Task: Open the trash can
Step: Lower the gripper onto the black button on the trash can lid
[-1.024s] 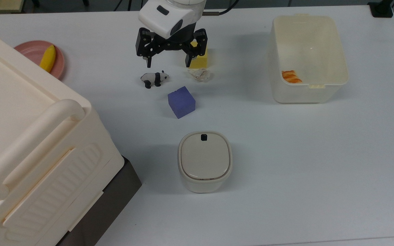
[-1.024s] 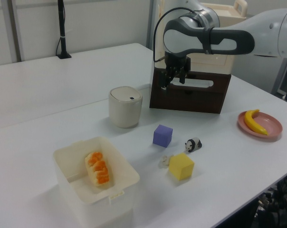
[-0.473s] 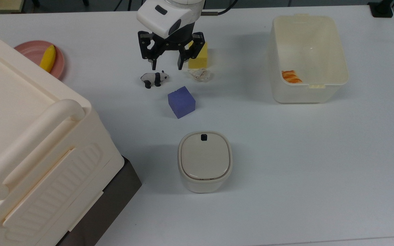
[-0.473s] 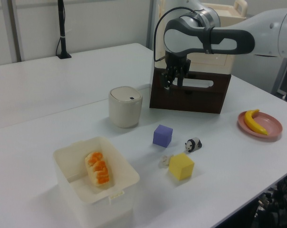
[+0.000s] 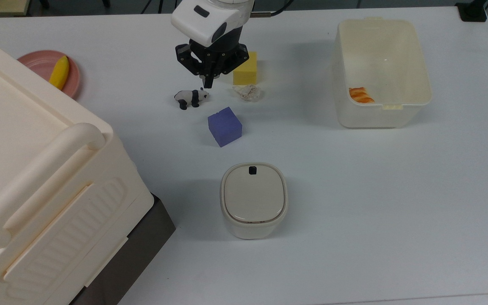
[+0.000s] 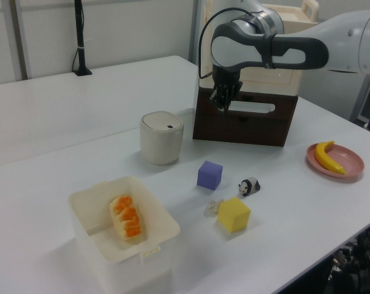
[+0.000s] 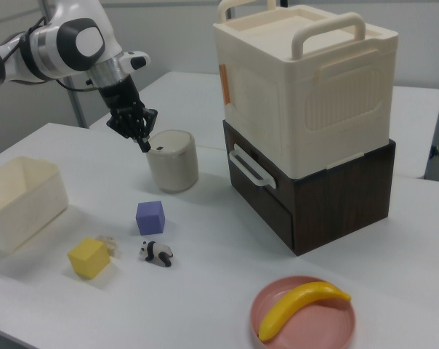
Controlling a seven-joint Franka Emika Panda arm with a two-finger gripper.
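The trash can (image 5: 253, 200) stands shut on the tabletop (image 5: 396, 190), its beige lid (image 5: 254, 195) seated flush and the black push button (image 5: 252, 170) at the rim nearest the tool (image 5: 208, 83). I hold the tool raised, fingers pressed together and empty, well short of the can. In the top view the toy panda (image 5: 190, 97) sits just below the fingertips and the purple cube (image 5: 225, 126) lies between tool and can; the yellow cube (image 5: 245, 69) is just beside the tool. I judge this the approach step. Next I must carry the closed fingertips over the purple cube, align above the button, then press straight down to release the lid.
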